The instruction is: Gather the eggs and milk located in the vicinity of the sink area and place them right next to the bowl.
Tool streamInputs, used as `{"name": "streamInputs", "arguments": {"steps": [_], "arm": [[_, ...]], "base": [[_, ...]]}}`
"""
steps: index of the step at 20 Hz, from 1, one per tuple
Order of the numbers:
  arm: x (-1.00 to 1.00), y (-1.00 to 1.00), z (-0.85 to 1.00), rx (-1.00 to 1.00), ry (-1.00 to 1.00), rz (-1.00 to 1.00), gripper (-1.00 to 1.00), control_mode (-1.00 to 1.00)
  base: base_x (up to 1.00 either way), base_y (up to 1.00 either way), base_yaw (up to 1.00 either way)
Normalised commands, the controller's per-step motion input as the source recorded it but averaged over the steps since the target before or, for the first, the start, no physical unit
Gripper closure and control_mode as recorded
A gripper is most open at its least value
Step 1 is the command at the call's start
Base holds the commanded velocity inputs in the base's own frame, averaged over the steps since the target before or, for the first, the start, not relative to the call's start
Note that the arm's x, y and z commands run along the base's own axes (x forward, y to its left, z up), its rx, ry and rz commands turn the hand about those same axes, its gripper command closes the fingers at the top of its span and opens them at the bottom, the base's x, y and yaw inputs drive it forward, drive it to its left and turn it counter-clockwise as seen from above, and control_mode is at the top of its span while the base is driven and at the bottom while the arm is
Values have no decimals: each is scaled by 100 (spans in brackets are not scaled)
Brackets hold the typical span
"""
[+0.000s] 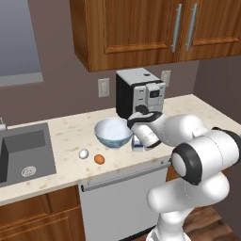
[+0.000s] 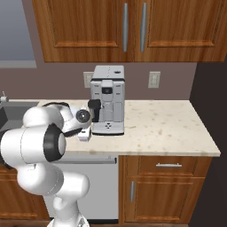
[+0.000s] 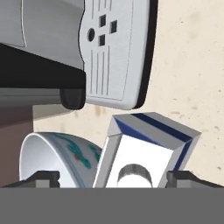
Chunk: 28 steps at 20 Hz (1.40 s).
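Milk [image 3: 144, 151]: stands upright on the worktop [image 1: 70, 134] just beside the bowl [image 1: 113, 132], on its coffee-machine [image 1: 139, 92] side, between the spread fingers of the gripper [image 3: 113, 177], which clear both its side faces and pinch nothing. Eggs: white egg [image 1: 83, 153] and brown egg [image 1: 99, 159] lie close together on the worktop, in front of the bowl toward the sink [image 1: 23, 153], well apart from the gripper. Judgement: the coming reach runs from the milk back toward the sink side, past the bowl's front, and the brown egg lies nearer the gripper.
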Motion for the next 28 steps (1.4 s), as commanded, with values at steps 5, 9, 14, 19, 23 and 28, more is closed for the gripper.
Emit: {"name": "streamInputs", "arguments": {"steps": [5, 9, 14, 19, 23, 28], "arm": [[-3, -1, 0, 0, -3, 0, -100, -100], [-7, 0, 1, 0, -6, 0, -100, -100], [-52, 0, 26, 0, -19, 1, -100, -100], [-75, 0, 18, 0, -5, 0, -100, -100], [-46, 0, 30, -2, 11, 0, -100, -100], [-22, 6, 46, -6, 34, 0, -100, -100]], "base": [[0, 0, 0], [0, 0, 0], [0, 0, 0], [0, 0, 0], [0, 0, 0], [0, 0, 0]]}}
